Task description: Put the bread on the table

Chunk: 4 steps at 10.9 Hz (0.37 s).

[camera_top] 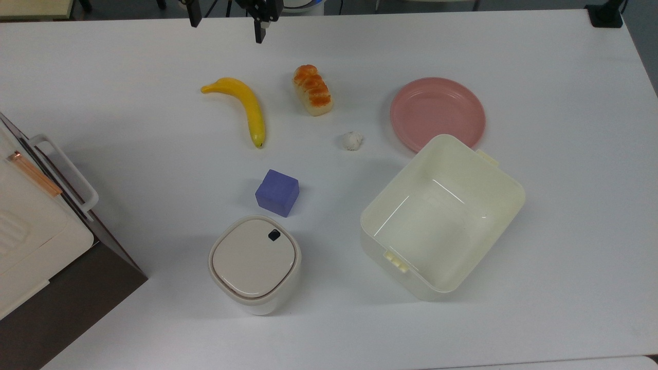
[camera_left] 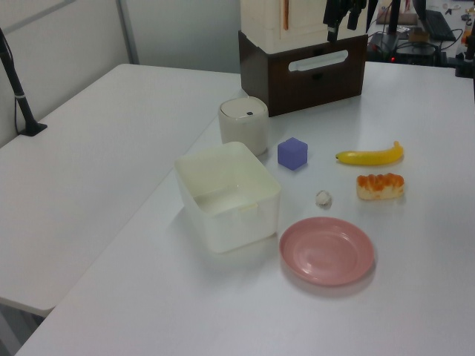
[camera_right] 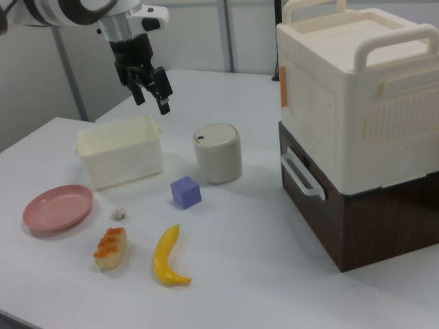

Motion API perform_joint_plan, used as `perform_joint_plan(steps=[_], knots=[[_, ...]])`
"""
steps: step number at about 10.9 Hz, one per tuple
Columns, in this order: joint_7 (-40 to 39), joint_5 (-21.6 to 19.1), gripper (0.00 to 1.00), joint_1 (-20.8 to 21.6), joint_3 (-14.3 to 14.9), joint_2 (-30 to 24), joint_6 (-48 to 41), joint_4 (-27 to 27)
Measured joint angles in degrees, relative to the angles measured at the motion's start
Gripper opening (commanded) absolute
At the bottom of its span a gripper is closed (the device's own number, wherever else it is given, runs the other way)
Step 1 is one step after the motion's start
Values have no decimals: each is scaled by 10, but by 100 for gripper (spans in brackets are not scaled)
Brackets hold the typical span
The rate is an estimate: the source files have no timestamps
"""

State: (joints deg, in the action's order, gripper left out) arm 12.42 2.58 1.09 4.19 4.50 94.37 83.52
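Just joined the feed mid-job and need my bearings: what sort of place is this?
Probably a robotics lab or test room: a plain white table set with props like the bread, a banana and a purple cube, and the arm's gripper hanging above.

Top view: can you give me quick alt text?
The bread lies on the white table between a banana and a pink plate. The open gripper hangs at the top edge, holding nothing.
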Motion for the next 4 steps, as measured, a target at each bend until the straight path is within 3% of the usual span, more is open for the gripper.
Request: perform_joint_plan(steps=[4], knots=[[-3,0,100,0,0,-1,-11,4]])
